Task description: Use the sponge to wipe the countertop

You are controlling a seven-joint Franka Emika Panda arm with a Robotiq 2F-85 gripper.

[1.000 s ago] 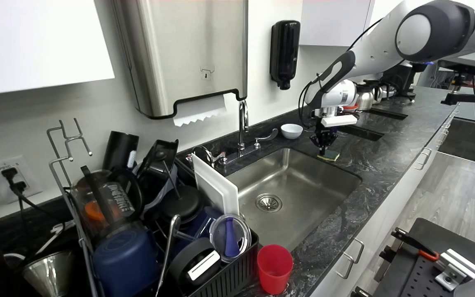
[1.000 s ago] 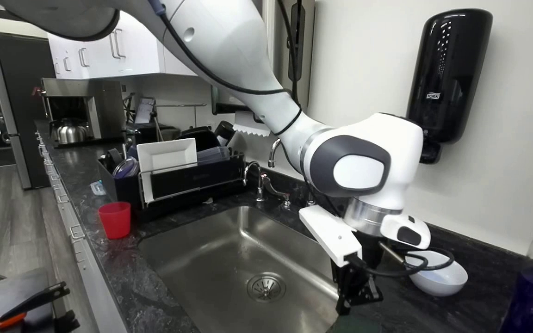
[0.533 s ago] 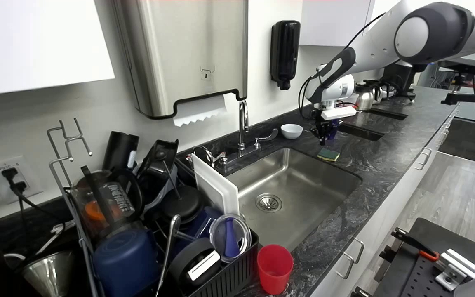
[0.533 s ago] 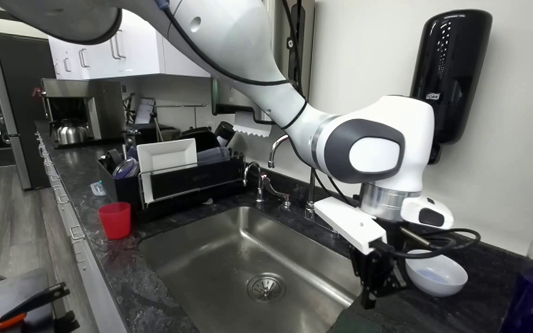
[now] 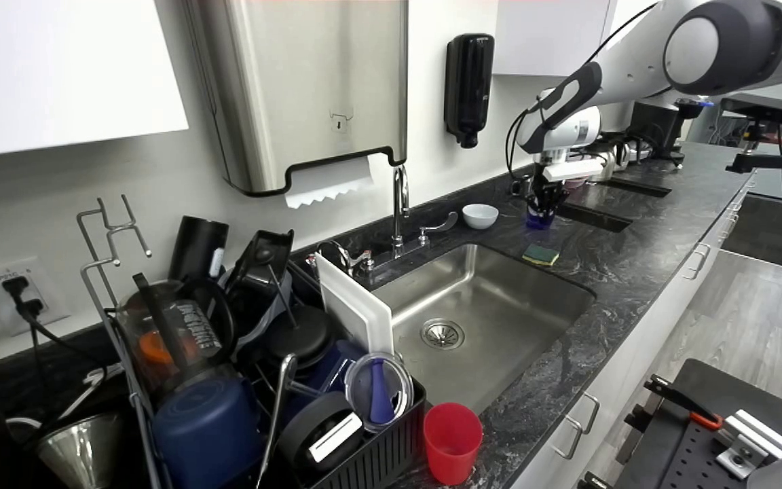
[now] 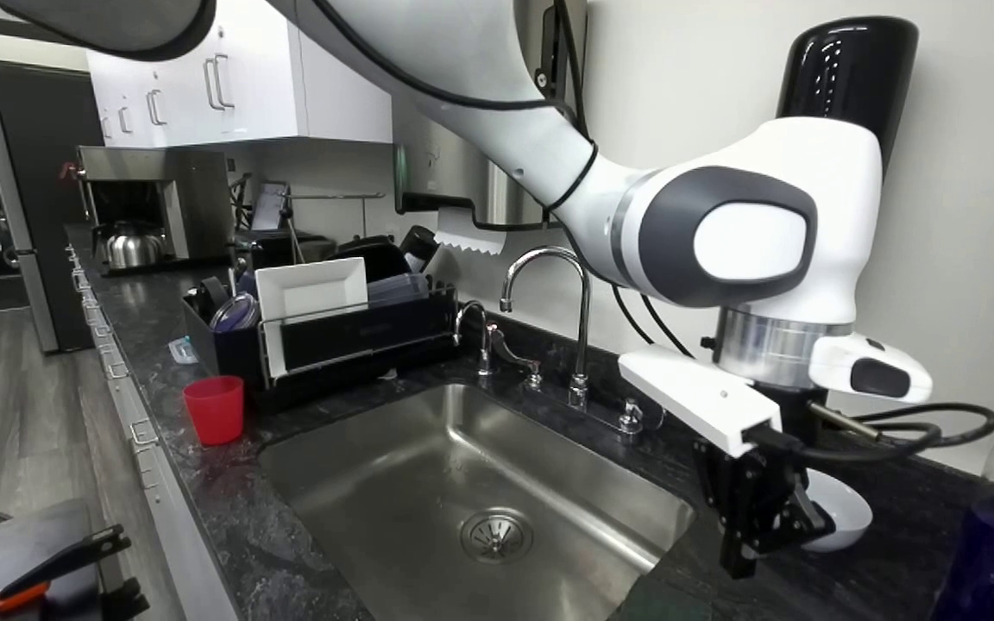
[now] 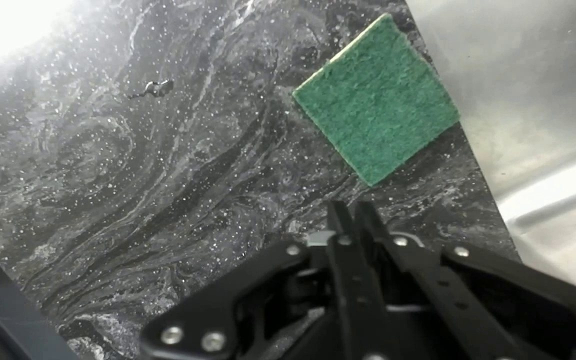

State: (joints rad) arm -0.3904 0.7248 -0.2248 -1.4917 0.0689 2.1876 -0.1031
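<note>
One sponge (image 7: 377,102) on bench (image 7: 168,185); wrist view: steel basin (image 7: 538,100) just beside at 3 o'clock, end effector (image 7: 354,209) closed bar a sliver at 6. In an exterior view: bowl (image 5: 480,216) at sponge's 10, red cup (image 5: 453,445) 7.

Sponge (image 7: 375,102) on c'top (image 5: 625,261) nr sink (image 5: 493,326), bowl (image 5: 480,216) nr wall (image 5: 426,122), cup (image 5: 453,448) beside rack (image 6: 363,332), plate (image 6: 311,289) in rack
</note>
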